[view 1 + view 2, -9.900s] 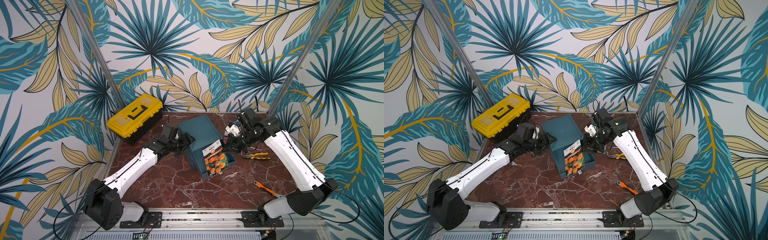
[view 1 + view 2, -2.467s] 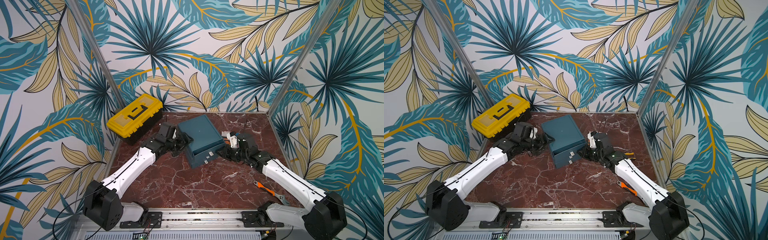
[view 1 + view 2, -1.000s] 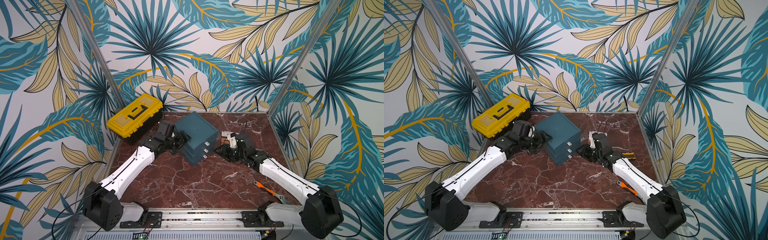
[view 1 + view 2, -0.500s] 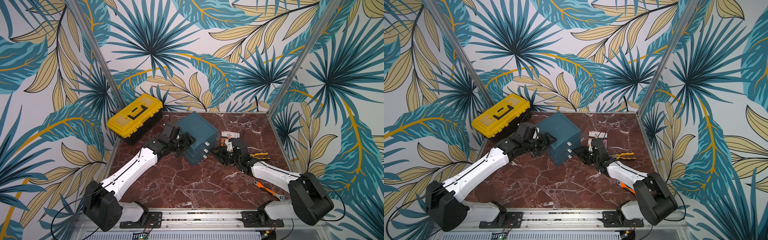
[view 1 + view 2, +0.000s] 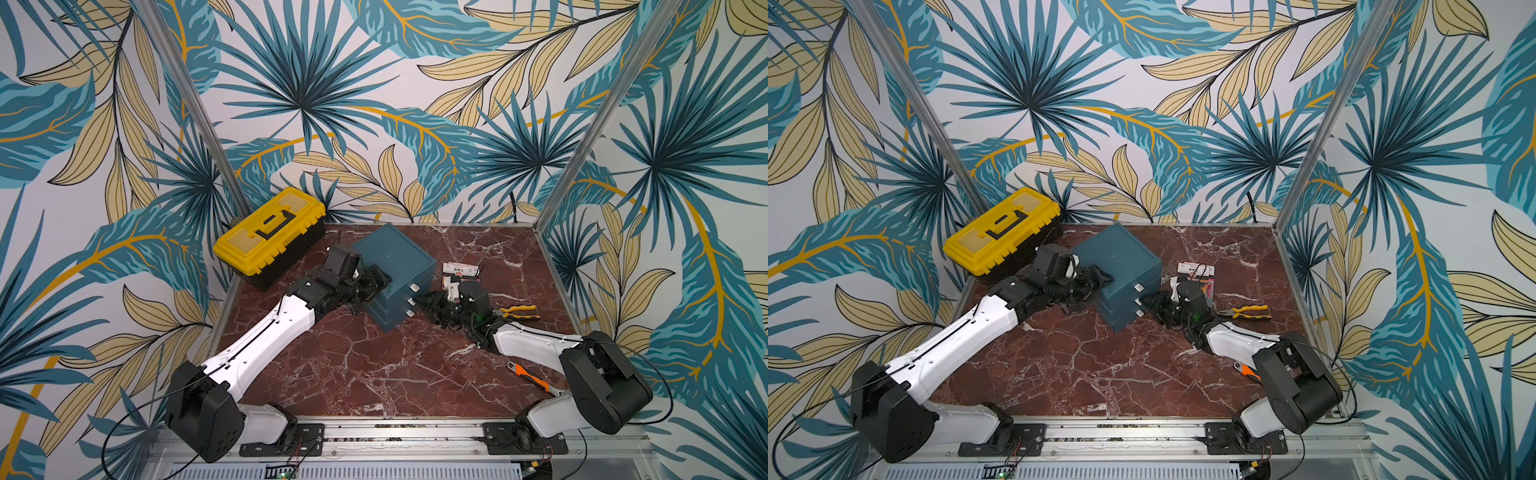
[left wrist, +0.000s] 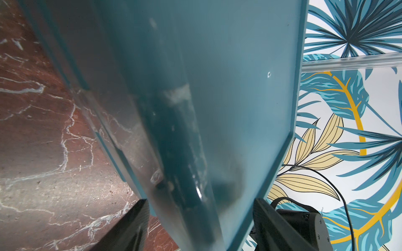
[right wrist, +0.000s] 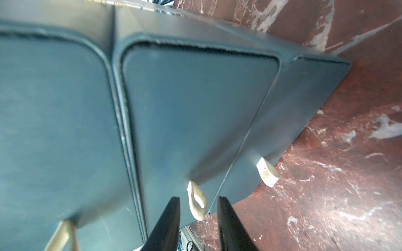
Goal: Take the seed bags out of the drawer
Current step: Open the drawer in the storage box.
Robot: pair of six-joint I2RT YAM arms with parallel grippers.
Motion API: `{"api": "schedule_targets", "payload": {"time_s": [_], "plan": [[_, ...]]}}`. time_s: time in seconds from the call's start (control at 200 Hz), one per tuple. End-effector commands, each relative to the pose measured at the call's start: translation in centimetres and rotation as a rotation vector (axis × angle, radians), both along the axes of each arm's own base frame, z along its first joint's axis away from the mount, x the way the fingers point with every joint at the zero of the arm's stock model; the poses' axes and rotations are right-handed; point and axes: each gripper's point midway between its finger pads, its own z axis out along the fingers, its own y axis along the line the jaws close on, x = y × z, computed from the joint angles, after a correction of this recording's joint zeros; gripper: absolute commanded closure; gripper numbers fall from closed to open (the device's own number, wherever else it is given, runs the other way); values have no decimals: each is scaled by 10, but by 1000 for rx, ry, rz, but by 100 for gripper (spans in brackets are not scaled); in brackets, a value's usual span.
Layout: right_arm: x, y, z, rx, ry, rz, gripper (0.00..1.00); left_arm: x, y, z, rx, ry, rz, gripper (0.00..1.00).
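- The right gripper (image 7: 198, 198) stands partly open at the front of the teal cabinet (image 5: 395, 257). Its two fingers sit either side of the white handle (image 7: 196, 202) of the middle drawer (image 7: 195, 108), with a gap on each side, and it has hold of nothing.
- All three drawer fronts sit closed in the cabinet.
- The seed bags (image 5: 461, 271) lie flat on the desk (image 5: 374, 365), outside the cabinet. They are just behind the right gripper's wrist, toward the back wall and near the cabinet's front corner. The wrist hides part of them.
- The left gripper (image 6: 200, 206) is wide open astride the cabinet's rear edge, one finger to each side.
- Yellow-handled pliers (image 5: 517, 311) lie on the desk beside the right arm.
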Motion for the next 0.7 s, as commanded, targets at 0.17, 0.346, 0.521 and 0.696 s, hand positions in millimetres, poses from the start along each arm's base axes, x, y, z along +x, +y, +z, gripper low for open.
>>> {"api": "schedule_targets", "payload": {"time_s": [0.17,0.346,0.521,0.696], "plan": [[-3,-1,-7,9,2,-11,70,4,-5,10,-20,-29,-17,21],[2,3,-4,26,-8,-9,72,4,-5,7,-17,-22,-20,20],[7,7,-1,32,-13,-2,75,6,-5,5,-19,-15,-15,21],[9,8,2,36,-18,0,76,6,-4,2,-21,-7,-10,30]]}}
